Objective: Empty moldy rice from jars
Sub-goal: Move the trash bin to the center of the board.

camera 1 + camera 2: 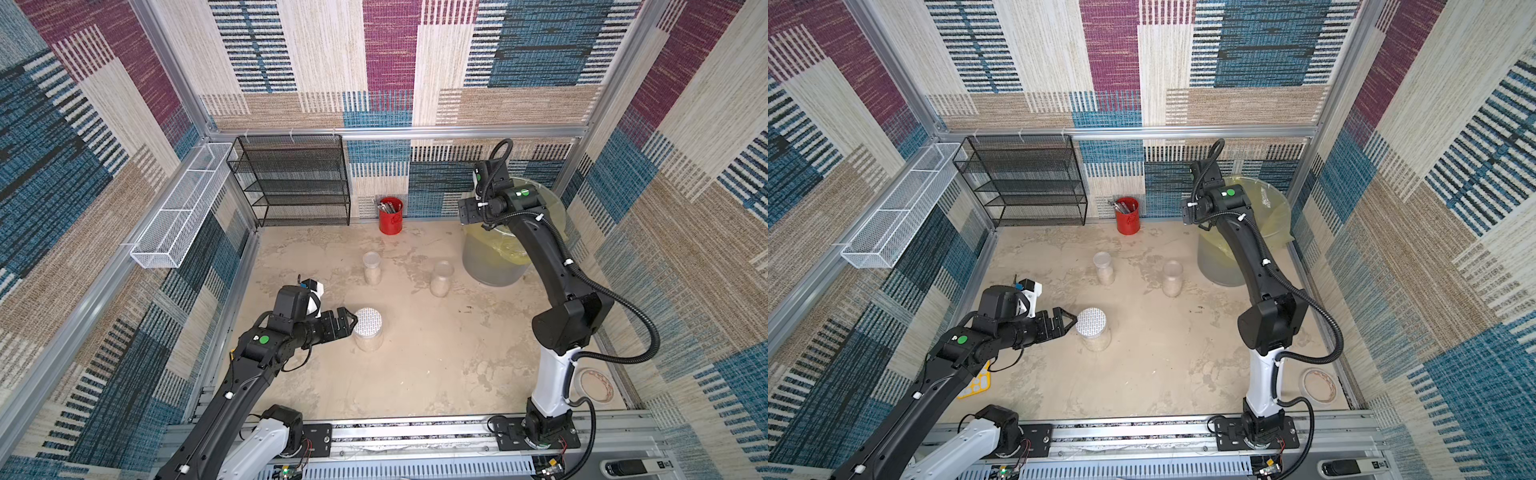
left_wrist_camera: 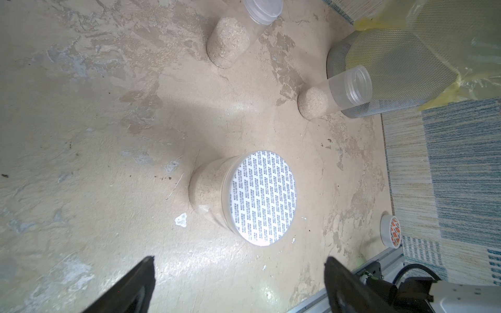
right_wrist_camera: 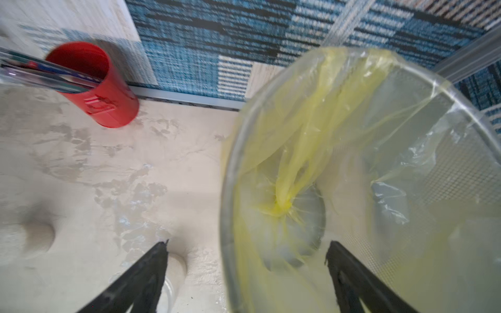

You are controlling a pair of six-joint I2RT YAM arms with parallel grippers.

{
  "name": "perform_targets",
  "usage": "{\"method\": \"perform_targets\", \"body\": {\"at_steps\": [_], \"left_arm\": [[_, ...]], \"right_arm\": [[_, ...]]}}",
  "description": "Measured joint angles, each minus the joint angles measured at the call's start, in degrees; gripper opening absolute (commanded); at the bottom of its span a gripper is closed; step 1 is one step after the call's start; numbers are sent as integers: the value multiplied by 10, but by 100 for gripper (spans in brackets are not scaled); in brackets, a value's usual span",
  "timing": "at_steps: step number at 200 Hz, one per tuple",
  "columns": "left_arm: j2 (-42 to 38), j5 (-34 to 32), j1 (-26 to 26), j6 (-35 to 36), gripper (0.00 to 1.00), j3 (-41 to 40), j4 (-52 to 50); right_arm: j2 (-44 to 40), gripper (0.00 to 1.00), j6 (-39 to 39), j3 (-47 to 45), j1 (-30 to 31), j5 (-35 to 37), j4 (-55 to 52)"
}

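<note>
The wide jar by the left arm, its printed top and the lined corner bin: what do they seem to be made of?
Wide jar: clear glossy plastic, perhaps glass; rice shows through the wall.
Printed top: seemingly a flat foil or paper seal, white with repeated blue text.
Bin: grey fine mesh, likely metal, by its grid of holes.
Liner: thin translucent yellow film, wrinkled.

Mottled beige tabletop, scuffed. Standing on it:
- wide clear plastic jar, near left
- two narrow clear jars, mid-table: left narrow jar, right narrow jar
- all hold pale rice grains
- red cylindrical cup, at back wall
- grey mesh bin with yellow liner, back right
- flat tape roll, near right
</note>
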Motion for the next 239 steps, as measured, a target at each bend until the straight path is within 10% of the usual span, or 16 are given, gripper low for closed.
{"method": "perform_targets", "body": {"at_steps": [239], "left_arm": [[5,4,0,0,99,-13,-6]], "right_arm": [[-75,11,-1,-111,-6,-63,-15]]}}
